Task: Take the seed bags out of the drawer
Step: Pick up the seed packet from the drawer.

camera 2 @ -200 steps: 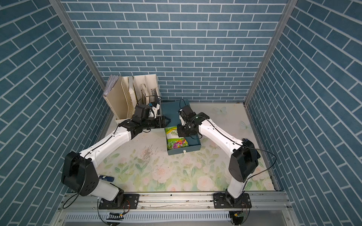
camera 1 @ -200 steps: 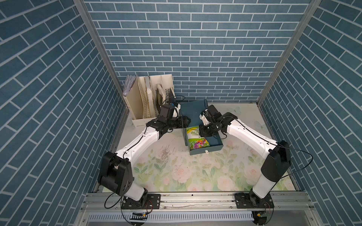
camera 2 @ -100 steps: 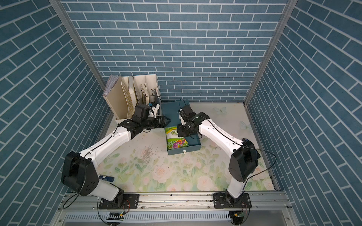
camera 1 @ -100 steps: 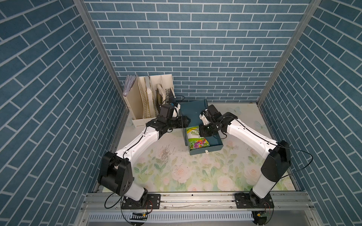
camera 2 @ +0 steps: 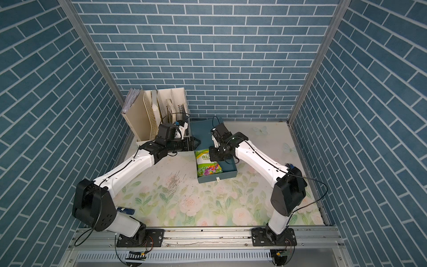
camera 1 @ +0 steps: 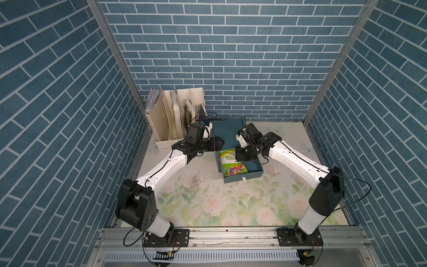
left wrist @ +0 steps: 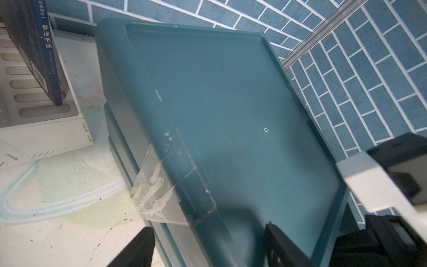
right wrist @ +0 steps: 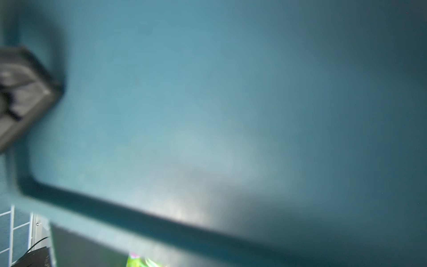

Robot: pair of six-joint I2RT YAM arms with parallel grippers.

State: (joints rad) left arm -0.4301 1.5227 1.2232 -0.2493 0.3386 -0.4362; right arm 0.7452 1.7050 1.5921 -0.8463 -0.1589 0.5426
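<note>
Looking down through both top views, I see the drawer (camera 1: 253, 170) pulled well out in front of the teal cabinet (camera 1: 227, 131), its white pull tab (camera 1: 243, 178) facing me. So the opening step is done. The emptying is not: the green-white seed bag (camera 1: 232, 165) lies flat inside, along the drawer's left wall, and no packet lies on the floral table mat (camera 1: 219, 203). I see only this one bag. Whether others sit beneath it I cannot tell.

My right gripper (camera 1: 240, 157) is down at the packet's back edge, just under the cabinet front, with its jaws closed. I judge it is meant to be pinching that edge, but its body hides the contact and the right wrist view is mostly blurred teal, with a sliver of the bag (right wrist: 138, 261) at the frame edge. What remains is lifting this packet clear, setting it on the mat, then checking the drawer for more.

My left gripper (camera 1: 219, 145) is at the cabinet's left side. In the left wrist view its fingers (left wrist: 138, 249) stand apart with the cabinet's top edge between them. I cannot tell if they press on it.

As for writing, the bag's white band carries large green Chinese characters, too small to read surely. The dark book (left wrist: 34, 46) in the cream file rack (left wrist: 46, 136) reads 梦溪笔谈 on its spine.
</note>
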